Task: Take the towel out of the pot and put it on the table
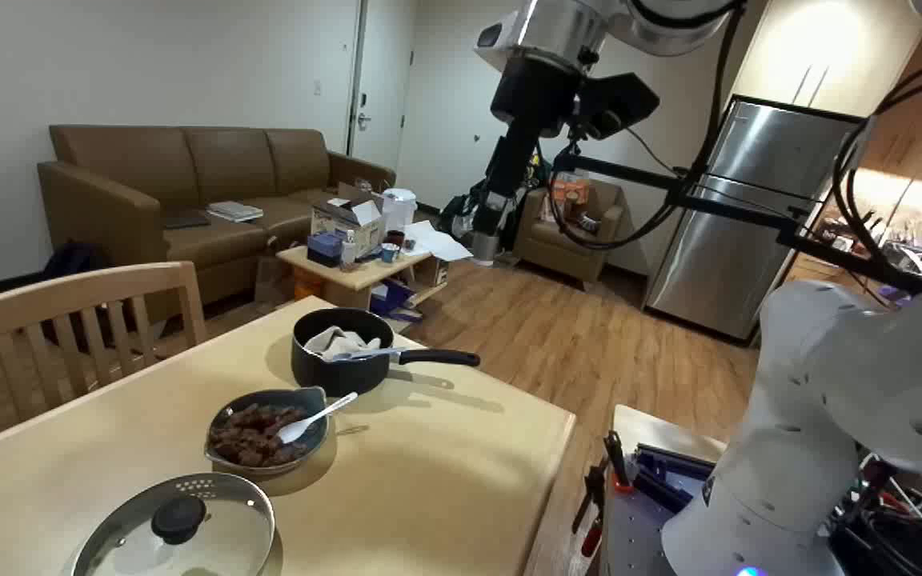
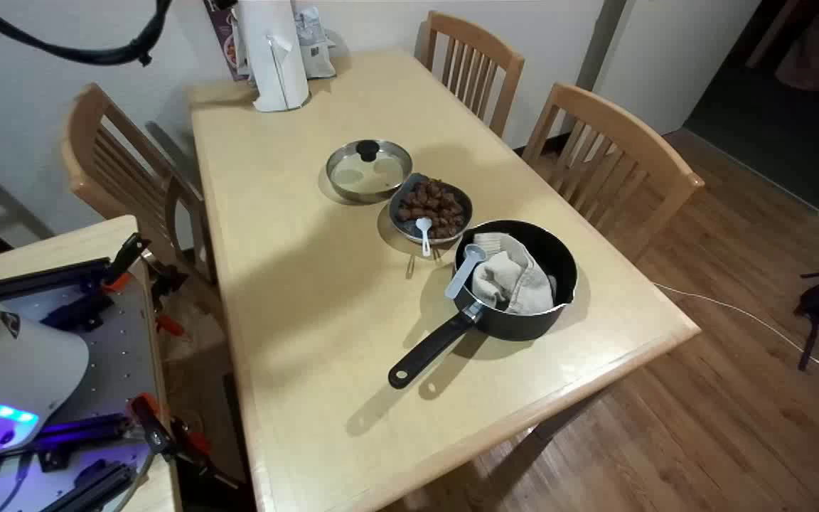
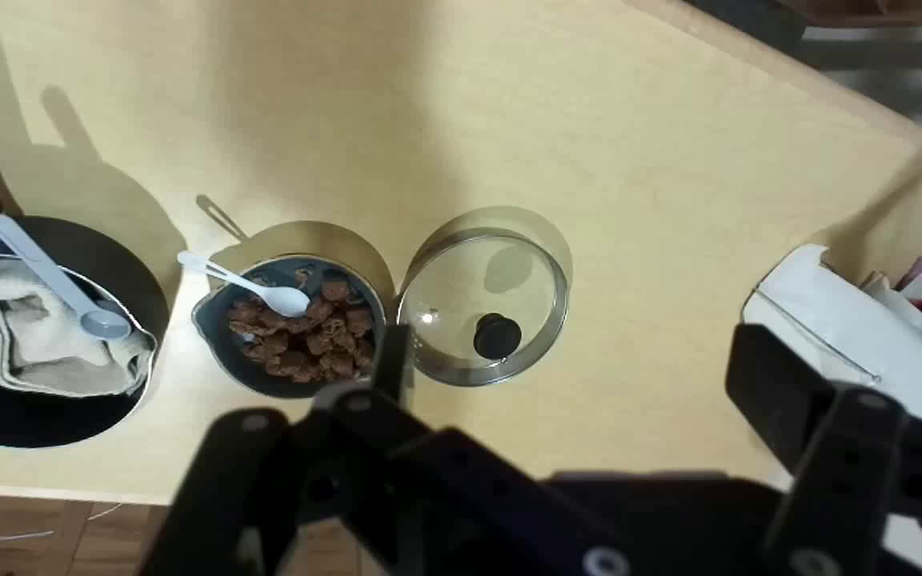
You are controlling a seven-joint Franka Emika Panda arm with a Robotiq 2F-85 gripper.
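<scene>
And here's the table [image 2: 310, 405], a black pot [image 2: 520, 329] set on it. Well apart from that pot, the gripper [image 3: 577, 372] is spread wide, nothing gripped. Inside the pot the towel [image 2: 512, 284] is seen: off-white, rumpled into soft, shadowed folds, one ribbed strip shown. Over it a pale-blue measuring spoon [image 2: 468, 270] is laid, handle across the pot's rim.

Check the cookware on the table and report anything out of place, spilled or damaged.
The crumpled towel inside the black pot looks odd: cloth seldom belongs where food cooks. A pale blue spoon also lies across the pot's rim, its scoop over the towel. I see no spill or damage.
</scene>
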